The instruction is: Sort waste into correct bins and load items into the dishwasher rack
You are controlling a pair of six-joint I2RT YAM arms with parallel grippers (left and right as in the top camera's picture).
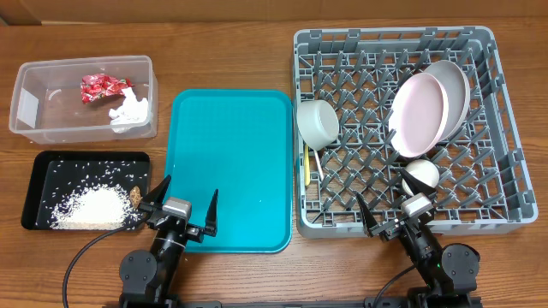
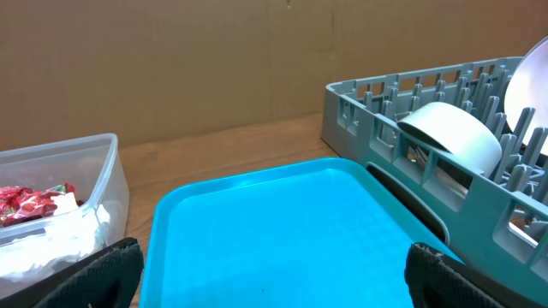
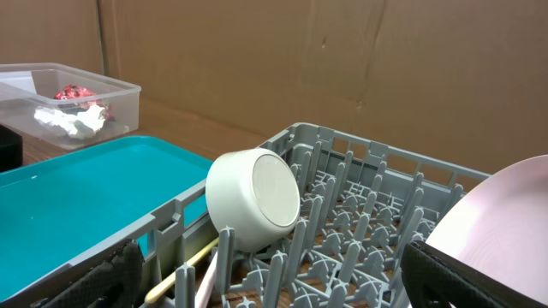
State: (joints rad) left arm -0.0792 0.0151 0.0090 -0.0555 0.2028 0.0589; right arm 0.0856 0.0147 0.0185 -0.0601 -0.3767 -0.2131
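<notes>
My left end effector point(image 1: 189, 190) is spread and empty, black tray point(image 1: 38, 181) of rice just to its left; right end effector point(image 1: 384, 195) spread too, dishwasher rack point(image 1: 507, 111) and pink plate point(image 1: 418, 111) directly ahead

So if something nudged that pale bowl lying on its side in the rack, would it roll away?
Probably not far: the bowl lies among upright pegs of the dishwasher rack, which should block it. Its smooth, round wall looks slippery, so it might rock or turn.
</notes>
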